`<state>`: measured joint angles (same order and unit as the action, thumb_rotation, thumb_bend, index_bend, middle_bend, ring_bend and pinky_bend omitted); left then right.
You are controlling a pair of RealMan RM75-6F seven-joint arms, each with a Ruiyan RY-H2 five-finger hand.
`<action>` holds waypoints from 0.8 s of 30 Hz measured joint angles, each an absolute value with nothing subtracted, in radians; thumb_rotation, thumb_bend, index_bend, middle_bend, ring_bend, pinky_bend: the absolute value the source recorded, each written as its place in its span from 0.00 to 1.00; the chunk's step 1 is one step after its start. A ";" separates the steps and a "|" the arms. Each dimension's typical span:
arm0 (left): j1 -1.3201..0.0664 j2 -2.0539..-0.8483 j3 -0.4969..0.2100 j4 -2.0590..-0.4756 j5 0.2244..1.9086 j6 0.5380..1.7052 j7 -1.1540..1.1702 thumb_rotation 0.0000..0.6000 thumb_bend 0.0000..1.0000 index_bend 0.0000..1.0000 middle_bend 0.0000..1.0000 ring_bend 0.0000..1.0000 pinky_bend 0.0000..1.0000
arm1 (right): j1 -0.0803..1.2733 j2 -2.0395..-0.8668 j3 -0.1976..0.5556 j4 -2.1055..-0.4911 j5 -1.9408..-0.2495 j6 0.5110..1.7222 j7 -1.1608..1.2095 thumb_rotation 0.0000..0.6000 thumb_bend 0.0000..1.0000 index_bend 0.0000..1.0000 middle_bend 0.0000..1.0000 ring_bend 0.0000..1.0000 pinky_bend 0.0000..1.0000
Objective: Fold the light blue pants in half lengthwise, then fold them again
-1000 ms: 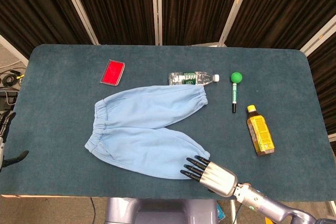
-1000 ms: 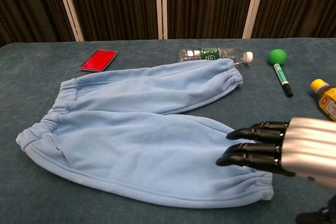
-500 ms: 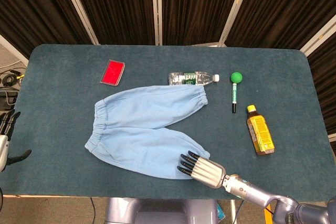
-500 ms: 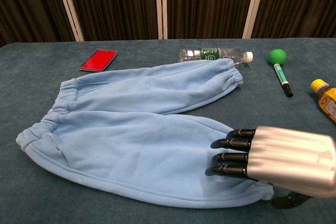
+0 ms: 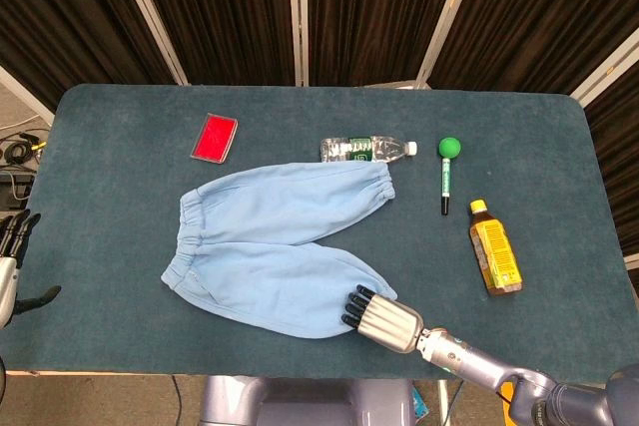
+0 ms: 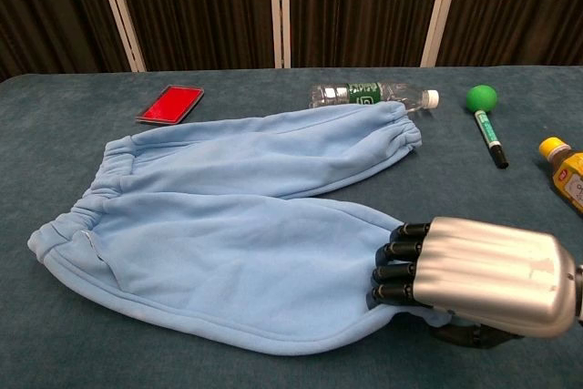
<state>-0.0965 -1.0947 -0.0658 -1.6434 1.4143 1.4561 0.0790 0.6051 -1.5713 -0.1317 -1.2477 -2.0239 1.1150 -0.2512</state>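
Note:
The light blue pants [image 5: 270,236] lie flat across the middle of the table [image 5: 110,197], waistband to the left and both legs running right. In the chest view the far leg [image 6: 301,148] ends in a free cuff, while the near leg [image 6: 228,261] ends under my right hand [image 6: 474,271]. That hand [image 5: 379,314] has its fingers curled down into the near leg's cuff and grips it; the cuff itself is hidden beneath the palm. My left hand [image 5: 12,266] hangs off the table's left edge, fingers apart and holding nothing.
A red card [image 5: 215,137] lies behind the waistband. A clear water bottle [image 5: 364,148] lies just behind the far cuff. A green-capped marker [image 5: 447,172] and a yellow bottle [image 5: 494,258] lie to the right of the pants.
My right hand dropped onto the near leg's cuff and its straight fingers curled into the cloth. The hem near the cuff has drawn in a little. The left hand barely shifted.

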 measured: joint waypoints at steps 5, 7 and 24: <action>-0.101 -1.094 -0.062 -1.639 1.420 1.447 0.074 1.00 0.00 0.00 0.00 0.00 0.00 | 0.605 -1.579 -0.130 -1.244 -2.008 1.132 -0.222 1.00 0.39 0.44 0.44 0.38 0.40; -0.103 -1.097 -0.061 -1.635 1.429 1.447 0.068 1.00 0.00 0.00 0.00 0.00 0.00 | 0.603 -1.581 -0.131 -1.246 -2.000 1.141 -0.197 1.00 0.40 0.49 0.49 0.43 0.44; -0.203 -1.307 0.029 -1.294 1.734 1.426 -0.041 1.00 0.06 0.21 0.08 0.10 0.17 | 0.578 -1.579 -0.091 -1.351 -1.820 1.182 0.051 1.00 0.50 0.59 0.58 0.53 0.51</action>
